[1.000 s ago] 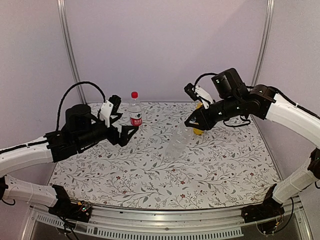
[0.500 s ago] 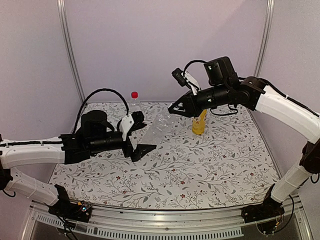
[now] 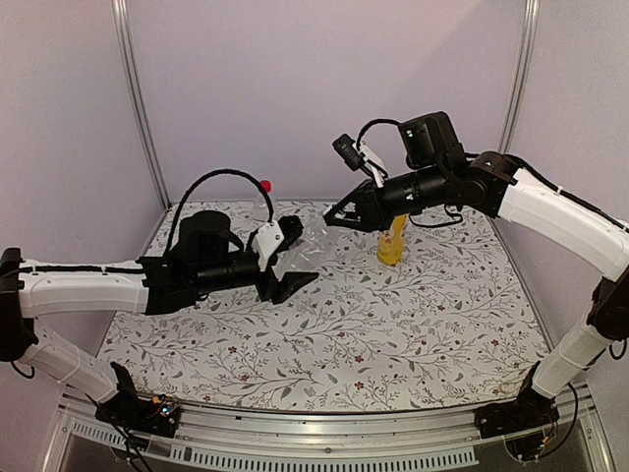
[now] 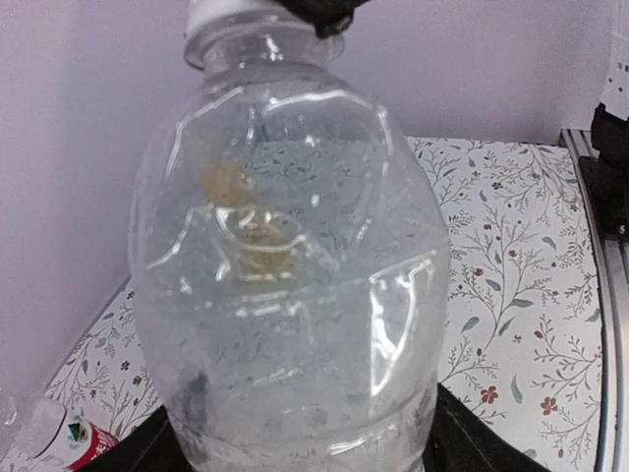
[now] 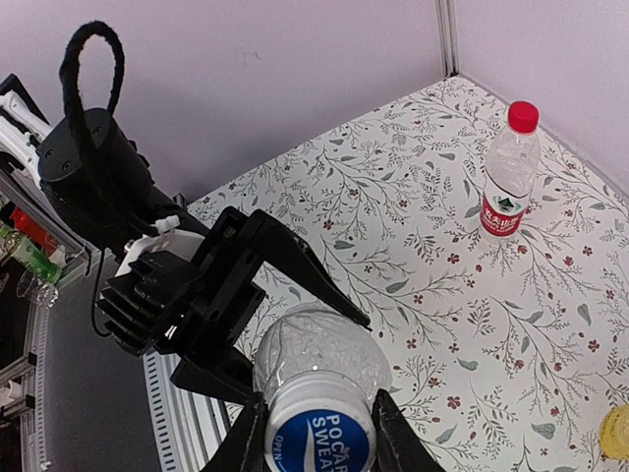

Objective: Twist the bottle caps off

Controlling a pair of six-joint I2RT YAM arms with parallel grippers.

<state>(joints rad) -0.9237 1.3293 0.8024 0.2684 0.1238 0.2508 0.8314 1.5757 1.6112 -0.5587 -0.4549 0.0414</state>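
Right gripper [image 5: 319, 405] pinches white-lettered blue cap [image 5: 322, 441] on clear bottle [image 5: 319, 349].

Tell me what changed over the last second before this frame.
The right pincer, shut on the blue cap, carried the clear bottle up and leftward. The left pincer swung right from the red-capped bottle and now straddles the clear bottle's body; a firm grip is unclear. The red-capped bottle and the yellow bottle stayed put.

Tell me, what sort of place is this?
Likely a robot test booth: two arms mounted on a metal rail, plain partition walls, and a floral tablecloth carrying plastic bottles.
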